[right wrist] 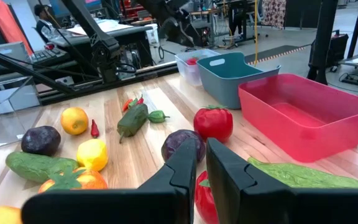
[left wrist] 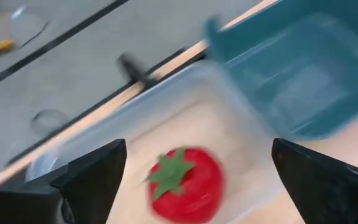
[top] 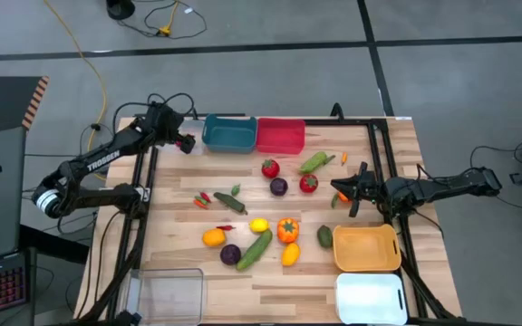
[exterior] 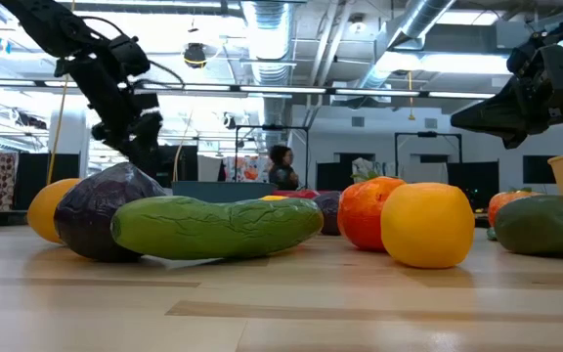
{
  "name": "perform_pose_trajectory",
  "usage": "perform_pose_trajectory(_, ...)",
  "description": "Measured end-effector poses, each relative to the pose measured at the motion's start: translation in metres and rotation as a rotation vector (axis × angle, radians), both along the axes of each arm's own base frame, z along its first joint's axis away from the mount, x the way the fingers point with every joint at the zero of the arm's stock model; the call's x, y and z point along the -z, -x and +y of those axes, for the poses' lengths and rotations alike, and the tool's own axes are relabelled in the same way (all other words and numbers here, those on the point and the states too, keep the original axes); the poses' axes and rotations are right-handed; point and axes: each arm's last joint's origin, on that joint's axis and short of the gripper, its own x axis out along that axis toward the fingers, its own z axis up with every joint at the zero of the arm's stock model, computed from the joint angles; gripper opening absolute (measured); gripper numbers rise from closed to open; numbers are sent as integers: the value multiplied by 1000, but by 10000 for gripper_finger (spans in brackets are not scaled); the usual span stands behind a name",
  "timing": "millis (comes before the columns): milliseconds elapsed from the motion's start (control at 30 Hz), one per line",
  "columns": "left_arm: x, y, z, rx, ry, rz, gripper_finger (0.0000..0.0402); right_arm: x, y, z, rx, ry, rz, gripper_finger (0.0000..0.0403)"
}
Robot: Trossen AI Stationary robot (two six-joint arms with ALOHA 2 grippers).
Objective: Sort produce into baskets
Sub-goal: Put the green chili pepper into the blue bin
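Observation:
My left gripper (top: 185, 142) hovers open over a pale bin (left wrist: 241, 118) at the table's far left, beside the teal bin (top: 229, 133). A red tomato (left wrist: 185, 183) with a green top lies in the pale bin between and below the fingers, apart from both. My right gripper (top: 338, 190) is shut and empty, well above the table at the right, pointing toward the left edge at a red tomato (top: 308, 184) and a purple round piece (top: 279, 186). More produce lies across the middle: a cucumber (top: 255, 248), an orange pepper (top: 287, 230) and a lemon (top: 258, 225).
The red bin (top: 280, 136) stands right of the teal one at the far edge. The orange-yellow bin (top: 366, 248) and white bin (top: 370, 297) stand at the near right, and the clear bin (top: 166, 294) at the near left. A green pepper (top: 315, 162) lies by the red bin.

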Motion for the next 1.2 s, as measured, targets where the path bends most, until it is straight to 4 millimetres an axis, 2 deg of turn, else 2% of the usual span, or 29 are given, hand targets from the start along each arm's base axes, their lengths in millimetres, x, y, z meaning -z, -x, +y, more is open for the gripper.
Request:
perform_pose_trajectory(233, -20, -13, -19, 360, -7, -241, 393, 0, 0, 0, 0, 0, 0, 67)
perform_pose_trajectory(433, -28, -32, -45, 520, -11, -282, 394, 0, 0, 0, 0, 0, 0, 67)
perform_pose_trajectory(600, -27, -51, -68, 626, -10, -255, 394, 0, 0, 0, 0, 0, 0, 67)
perform_pose_trajectory(900, -9, -78, -110, 767, 40, -85, 394, 0, 0, 0, 0, 0, 0, 67)
perform_pose_trajectory(1200, 21, -98, -132, 838, 80, 111, 394, 0, 0, 0, 0, 0, 0, 67)
